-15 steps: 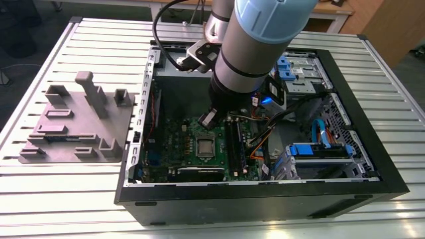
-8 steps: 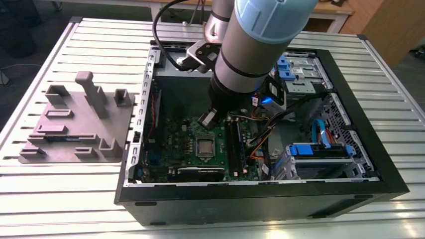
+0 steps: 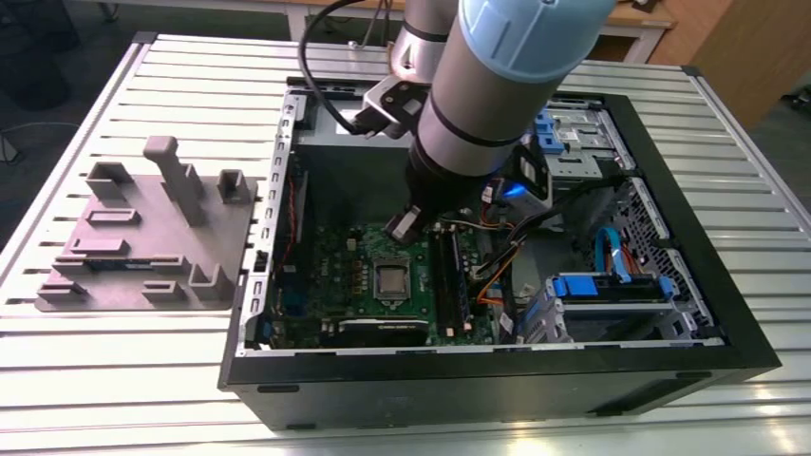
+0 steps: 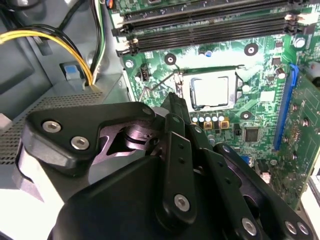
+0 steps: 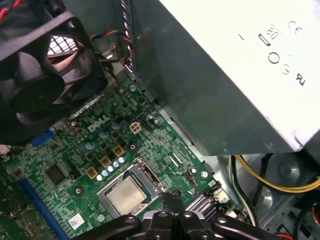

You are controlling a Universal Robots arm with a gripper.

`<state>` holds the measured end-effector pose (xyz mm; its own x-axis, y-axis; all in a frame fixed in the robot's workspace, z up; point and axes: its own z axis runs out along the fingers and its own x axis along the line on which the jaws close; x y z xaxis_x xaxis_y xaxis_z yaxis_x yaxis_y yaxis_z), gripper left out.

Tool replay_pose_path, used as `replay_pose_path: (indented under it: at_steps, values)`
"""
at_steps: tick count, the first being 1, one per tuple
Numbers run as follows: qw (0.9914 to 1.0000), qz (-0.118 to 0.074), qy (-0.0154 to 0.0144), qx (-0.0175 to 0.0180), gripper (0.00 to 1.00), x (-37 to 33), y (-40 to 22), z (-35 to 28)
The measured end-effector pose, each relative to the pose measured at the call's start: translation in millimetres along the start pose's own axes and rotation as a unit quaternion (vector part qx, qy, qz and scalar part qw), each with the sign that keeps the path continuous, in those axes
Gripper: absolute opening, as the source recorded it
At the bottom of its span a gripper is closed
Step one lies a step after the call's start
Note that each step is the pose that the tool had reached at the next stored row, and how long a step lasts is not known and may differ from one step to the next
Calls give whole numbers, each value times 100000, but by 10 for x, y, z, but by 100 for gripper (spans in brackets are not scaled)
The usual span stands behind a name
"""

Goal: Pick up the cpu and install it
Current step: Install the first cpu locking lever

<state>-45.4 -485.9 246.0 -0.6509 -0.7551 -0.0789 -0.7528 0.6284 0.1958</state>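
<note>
- Silver-grey metal tops the cpu, which already lies flat in the socket on the green motherboard, inside the open computer case.
- The gripper hangs just above the board, beside the socket; its fingers look drawn together with nothing between them, apart from the chip.
- The arm reaches down into the case past the big grey metal box.
- Judged by its looks, the chip is light, stiff and thin, with a smooth, rather slippery lid and a delicate underside.
- The safest hold would be on two opposite pale edges, kept level, with light pressure.
</note>
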Motion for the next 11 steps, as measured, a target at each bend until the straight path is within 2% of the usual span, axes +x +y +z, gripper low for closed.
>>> replay_pose_path:
  at_steps: [11]
  values:
    - [100000,-1,-3,-1,10,-141,-13,14]
